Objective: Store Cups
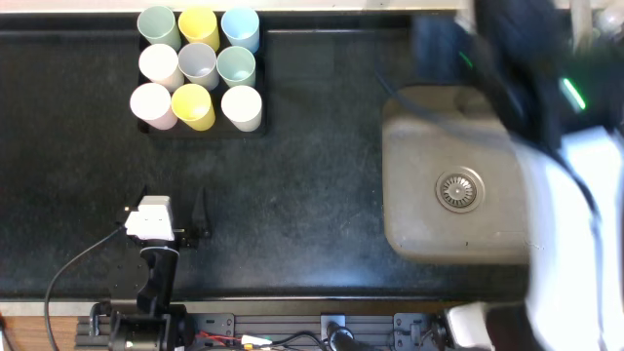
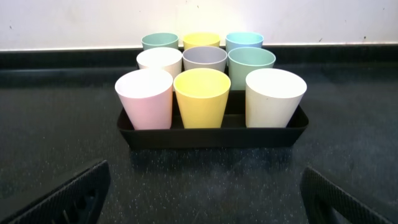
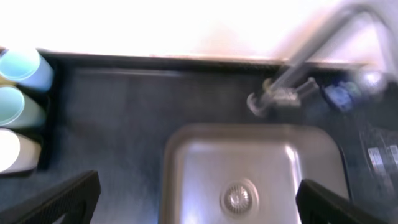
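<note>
Storing looks finished: 9 cups [image 2: 201, 96] stand in the tray [image 2: 211, 138].
They fill it in 3 rows of 3, straight ahead of the left pincer [image 2: 208, 208], which sits low with its jaws wide apart and empty. The right pincer [image 3: 199, 205] hangs above the sink [image 3: 249, 162], equally spread and empty, with the tray well off to its side. With no loose cup visible, I judge nothing remains.

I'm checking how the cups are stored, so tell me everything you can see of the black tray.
The black tray is shallow and rectangular, matte plastic by its look, with low walls and rounded corners. It lies flat on the dark speckled worktop near the back wall, left of the sink. Nine upright cups fill it in three rows of three. Only they and the worktop touch it.
</note>
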Action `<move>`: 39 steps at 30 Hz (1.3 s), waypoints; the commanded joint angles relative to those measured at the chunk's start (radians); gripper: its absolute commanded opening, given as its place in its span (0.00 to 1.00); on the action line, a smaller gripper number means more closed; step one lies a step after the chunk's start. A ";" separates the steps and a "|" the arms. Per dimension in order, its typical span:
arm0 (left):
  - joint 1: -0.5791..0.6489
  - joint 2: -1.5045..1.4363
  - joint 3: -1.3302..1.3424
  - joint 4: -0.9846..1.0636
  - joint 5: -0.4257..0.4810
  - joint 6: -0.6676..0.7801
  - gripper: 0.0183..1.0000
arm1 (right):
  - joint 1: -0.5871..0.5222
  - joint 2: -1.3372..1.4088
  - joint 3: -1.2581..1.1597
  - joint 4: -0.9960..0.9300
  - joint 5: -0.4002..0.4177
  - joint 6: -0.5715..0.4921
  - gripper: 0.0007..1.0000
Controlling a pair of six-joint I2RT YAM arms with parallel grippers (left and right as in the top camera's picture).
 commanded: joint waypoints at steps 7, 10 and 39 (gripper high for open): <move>0.001 -0.008 -0.003 -0.001 -0.008 -0.010 1.00 | -0.026 -0.795 -1.096 0.352 -0.011 0.064 1.00; 0.001 -0.008 -0.003 -0.001 -0.008 -0.010 1.00 | -0.027 -0.980 -1.328 0.531 0.083 0.063 1.00; 0.001 -0.008 -0.003 -0.001 -0.008 -0.010 1.00 | -0.105 -1.390 -2.084 1.541 0.162 0.066 1.00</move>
